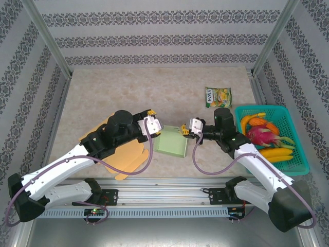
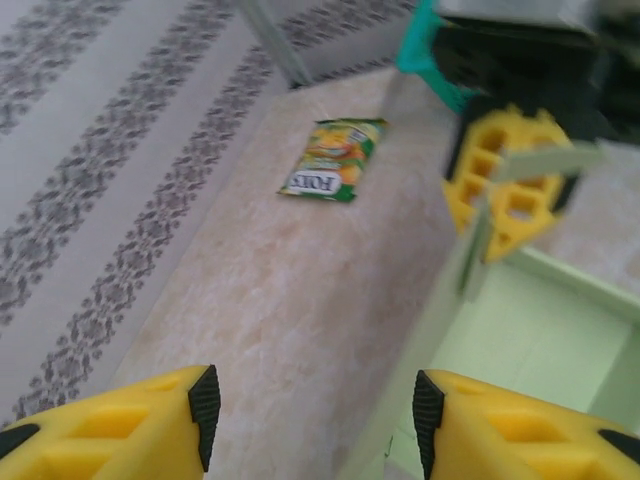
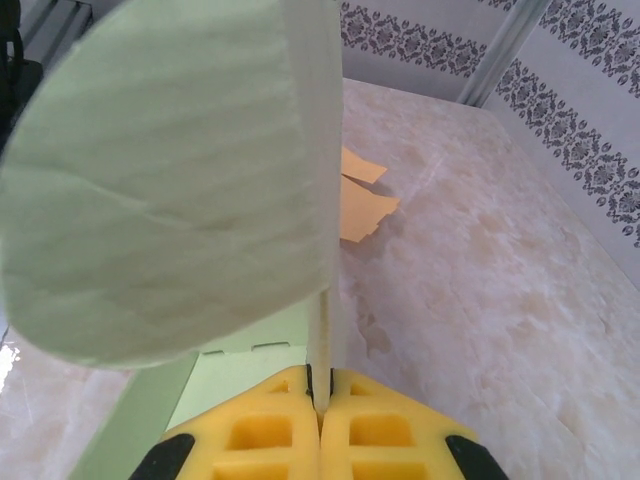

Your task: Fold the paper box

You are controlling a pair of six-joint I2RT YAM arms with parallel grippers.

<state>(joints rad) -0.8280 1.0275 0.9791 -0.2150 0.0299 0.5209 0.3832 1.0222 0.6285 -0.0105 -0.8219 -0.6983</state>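
The pale green paper box (image 1: 172, 144) lies open on the table between the two arms. My right gripper (image 1: 184, 129) is shut on the box's upright wall (image 3: 325, 250) at its far right corner, and a rounded flap (image 3: 170, 180) curls over in front of the camera. My left gripper (image 1: 153, 123) hovers at the box's far left corner. Its jaws are open (image 2: 315, 430), the black pads (image 2: 205, 425) well apart, and the box's wall edge (image 2: 440, 300) runs just inside the right finger. The right gripper's yellow fingers (image 2: 505, 180) pinch the box ahead.
A flat tan cardboard sheet (image 1: 128, 154) lies under the left arm. A snack packet (image 1: 218, 96) sits at the back right. A teal basket (image 1: 300, 154) of fruit stands at the right edge, close behind the right arm. Patterned walls close in the table.
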